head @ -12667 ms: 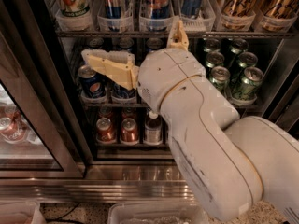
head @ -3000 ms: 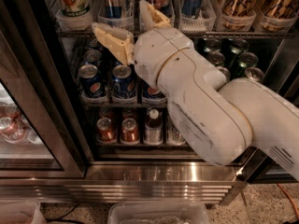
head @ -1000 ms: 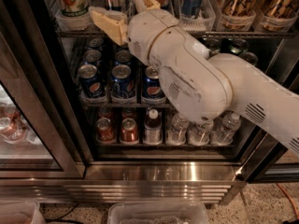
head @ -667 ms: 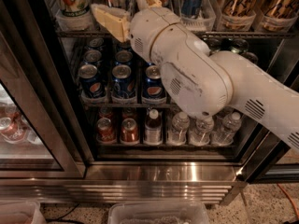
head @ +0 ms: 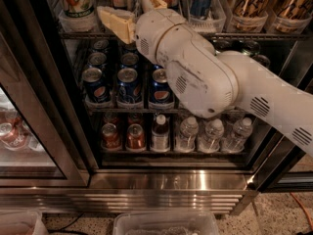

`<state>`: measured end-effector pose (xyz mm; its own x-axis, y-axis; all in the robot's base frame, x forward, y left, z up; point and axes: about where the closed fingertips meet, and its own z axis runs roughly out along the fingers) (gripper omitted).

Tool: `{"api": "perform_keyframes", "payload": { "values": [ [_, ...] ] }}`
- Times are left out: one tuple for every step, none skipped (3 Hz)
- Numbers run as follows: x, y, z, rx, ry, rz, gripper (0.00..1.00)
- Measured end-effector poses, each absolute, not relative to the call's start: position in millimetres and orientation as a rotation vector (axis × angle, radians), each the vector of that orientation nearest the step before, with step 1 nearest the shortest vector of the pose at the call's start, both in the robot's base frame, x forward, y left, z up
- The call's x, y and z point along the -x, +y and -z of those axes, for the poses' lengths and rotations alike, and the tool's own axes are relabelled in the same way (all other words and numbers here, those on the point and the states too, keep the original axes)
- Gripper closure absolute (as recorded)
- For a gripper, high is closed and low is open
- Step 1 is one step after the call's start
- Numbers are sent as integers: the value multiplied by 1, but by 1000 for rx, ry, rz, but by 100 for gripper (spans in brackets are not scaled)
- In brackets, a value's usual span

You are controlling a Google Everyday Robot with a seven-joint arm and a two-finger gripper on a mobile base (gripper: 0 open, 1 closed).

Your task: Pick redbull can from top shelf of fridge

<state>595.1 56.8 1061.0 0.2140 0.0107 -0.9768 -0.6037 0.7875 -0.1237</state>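
The fridge (head: 45, 99) stands open before me, wire racks full of drinks. Along the top shelf (head: 254, 35) runs a row of clear bins; a blue-and-silver redbull can (head: 201, 0) stands in one, and more like it show behind my wrist. My gripper (head: 132, 10) is up at that shelf's front edge, left of that can, with its cream fingers (head: 115, 23) spread apart, so it is open. I cannot tell whether a can lies between the fingers. The white arm crosses from the right and hides the middle of the racks.
Dark-blue Pepsi cans (head: 129, 84) fill the rack below, with green cans (head: 250, 47) to the right. Lower down are water bottles (head: 212, 133) and copper cans (head: 120, 137). Gold cans (head: 254, 4) sit at top right. A glass door (head: 22, 131) stands left; a plastic tub (head: 166, 223) lies on the floor.
The arm has reached deeper in toward the top shelf, staying at almost the same height. The fingers stayed spread throughout.
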Motion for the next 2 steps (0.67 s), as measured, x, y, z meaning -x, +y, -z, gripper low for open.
{"api": "perform_keyframes", "payload": {
  "values": [
    [-603, 61, -1057, 562, 1306, -456, 30],
    [-603, 61, -1061, 562, 1307, -456, 30]
  ]
}}
